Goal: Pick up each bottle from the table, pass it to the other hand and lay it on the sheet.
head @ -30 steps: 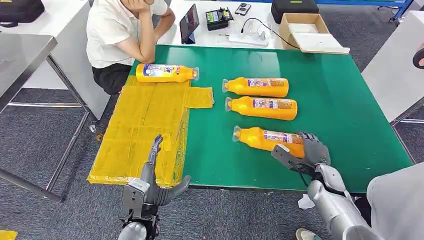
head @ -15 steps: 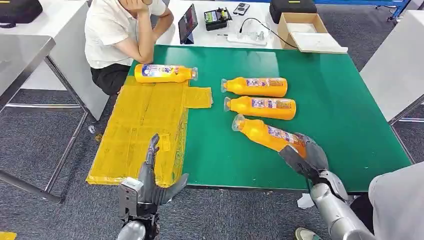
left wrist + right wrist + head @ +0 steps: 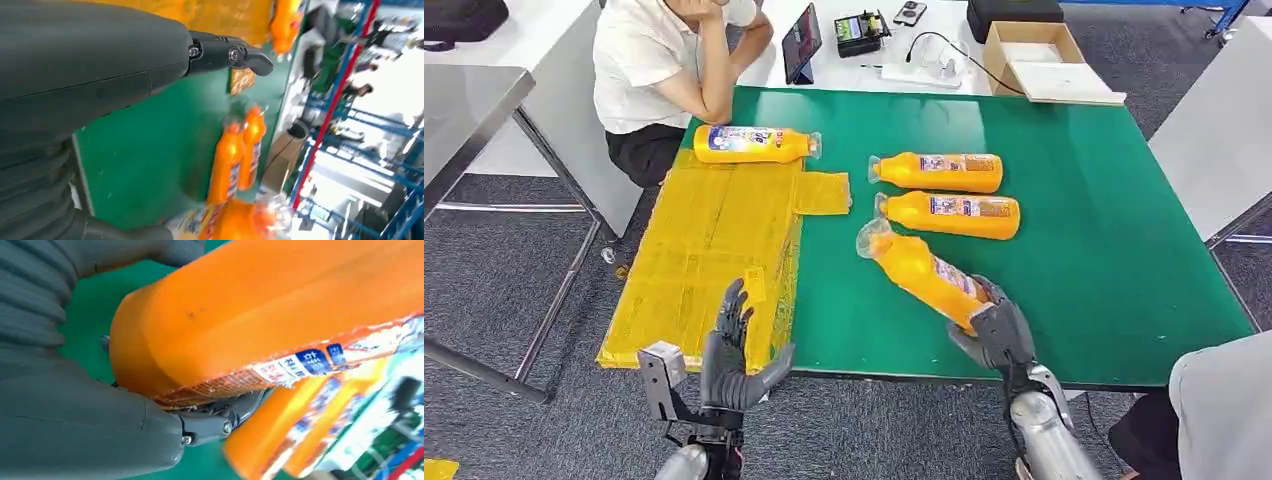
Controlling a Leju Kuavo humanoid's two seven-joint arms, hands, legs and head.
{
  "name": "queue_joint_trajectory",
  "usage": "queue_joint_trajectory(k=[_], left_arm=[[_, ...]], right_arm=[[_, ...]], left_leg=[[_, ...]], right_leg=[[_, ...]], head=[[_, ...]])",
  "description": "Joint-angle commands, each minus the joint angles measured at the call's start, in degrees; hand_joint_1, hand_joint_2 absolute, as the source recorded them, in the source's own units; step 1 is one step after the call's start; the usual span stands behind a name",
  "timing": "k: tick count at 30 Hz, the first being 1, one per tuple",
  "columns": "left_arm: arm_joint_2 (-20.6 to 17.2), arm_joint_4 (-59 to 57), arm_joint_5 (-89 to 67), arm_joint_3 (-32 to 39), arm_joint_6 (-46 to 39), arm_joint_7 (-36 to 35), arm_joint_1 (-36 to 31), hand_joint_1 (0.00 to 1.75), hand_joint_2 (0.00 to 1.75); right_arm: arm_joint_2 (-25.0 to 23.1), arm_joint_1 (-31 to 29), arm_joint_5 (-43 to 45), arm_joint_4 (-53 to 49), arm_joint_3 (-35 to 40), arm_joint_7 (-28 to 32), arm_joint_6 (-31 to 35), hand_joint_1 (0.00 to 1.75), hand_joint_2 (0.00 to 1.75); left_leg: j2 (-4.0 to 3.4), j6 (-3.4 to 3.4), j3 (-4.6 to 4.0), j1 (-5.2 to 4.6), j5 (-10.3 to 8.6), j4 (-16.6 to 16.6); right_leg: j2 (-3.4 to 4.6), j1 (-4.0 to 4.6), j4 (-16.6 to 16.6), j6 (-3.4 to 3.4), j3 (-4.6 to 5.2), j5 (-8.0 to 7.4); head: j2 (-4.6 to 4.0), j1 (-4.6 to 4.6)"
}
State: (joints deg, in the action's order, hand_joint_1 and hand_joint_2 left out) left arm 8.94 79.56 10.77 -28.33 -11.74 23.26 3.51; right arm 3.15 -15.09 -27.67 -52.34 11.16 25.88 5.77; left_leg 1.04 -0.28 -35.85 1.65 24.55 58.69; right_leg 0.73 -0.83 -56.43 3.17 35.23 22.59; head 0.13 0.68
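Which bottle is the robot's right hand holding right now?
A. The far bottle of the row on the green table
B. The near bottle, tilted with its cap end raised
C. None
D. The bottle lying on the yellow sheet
B: the right hand grips the base of the near bottle, whose cap end points up and away from the green table.

You can count four orange bottles: one point(image 3: 754, 144) on the yellow sheet point(image 3: 704, 260), two lying side by side on the green table point(image 3: 1104, 220), the far one point(image 3: 939, 172) and the near one point(image 3: 952, 215), and one point(image 3: 919, 272) in the right hand point(image 3: 994, 335). You see one sheet, one table, several people point(image 3: 664, 70), one box point(image 3: 1039, 60), one tablet point(image 3: 802, 45), and two robot hands, with the left hand point(image 3: 729, 355) too.
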Motion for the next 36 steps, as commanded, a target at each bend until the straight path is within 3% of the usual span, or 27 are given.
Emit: queue_joint_trajectory(k=[1,11,24,29,32,36], left_arm=[[-2.68,-5.92,-3.94,-4.69,0.35,-0.76,-3.87,0.0,1.75],[-0.62,-6.36,-1.52,-3.5,0.22,-2.7,-5.38,0.0,1.75],[-0.51,0.17,6.39,-5.05,0.55,0.24,-5.9,0.0,1.75],[-1.79,1.57,9.58,-6.72,3.81,-1.98,-5.79,0.0,1.75],[-0.26,-1.04,10.3,-5.44,-0.1,-3.45,-6.48,0.0,1.75],[-0.29,-2.74,12.1,-5.58,0.88,-4.45,-7.42,0.0,1.75]], right_arm=[[-3.71,-3.41,0.21,-0.61,10.93,-0.94,-2.22,1.75,1.75],[-7.2,-4.36,2.05,3.38,18.7,1.0,-5.18,1.75,1.75],[-7.59,-4.72,6.81,7.18,21.59,2.43,-7.3,1.75,1.75],[-8.01,-6.13,7.31,9.66,22.16,2.41,-6.94,1.75,1.75],[-8.1,-6.23,6.71,8.64,22.56,1.85,-5.45,1.75,1.75],[-8.21,-6.61,6.31,7.99,23.28,1.19,-5.26,1.75,1.75]], left_leg=[[-0.2,0.05,0.12,-0.02,0.04,-0.05],[-0.13,0.06,0.05,0.03,0.03,-0.05],[-0.1,0.08,0.06,-0.01,0.05,-0.04],[-0.15,0.09,0.1,-0.02,0.05,-0.07],[-0.18,0.1,0.1,-0.03,0.05,-0.09],[-0.11,0.07,0.03,0.0,0.03,-0.06]], right_leg=[[0.11,0.01,0.02,-0.1,-0.03,0.0],[0.04,0.04,0.01,-0.08,0.03,0.03],[-0.03,0.02,-0.01,-0.12,0.01,0.07],[0.01,0.01,0.01,-0.12,0.0,0.07],[0.05,0.0,0.02,-0.11,0.0,0.05],[-0.01,0.02,0.01,-0.11,0.03,0.05]], head=[[0.0,0.0],[0.0,0.02],[0.0,0.0],[0.0,0.0],[0.0,0.0],[0.0,0.0]])
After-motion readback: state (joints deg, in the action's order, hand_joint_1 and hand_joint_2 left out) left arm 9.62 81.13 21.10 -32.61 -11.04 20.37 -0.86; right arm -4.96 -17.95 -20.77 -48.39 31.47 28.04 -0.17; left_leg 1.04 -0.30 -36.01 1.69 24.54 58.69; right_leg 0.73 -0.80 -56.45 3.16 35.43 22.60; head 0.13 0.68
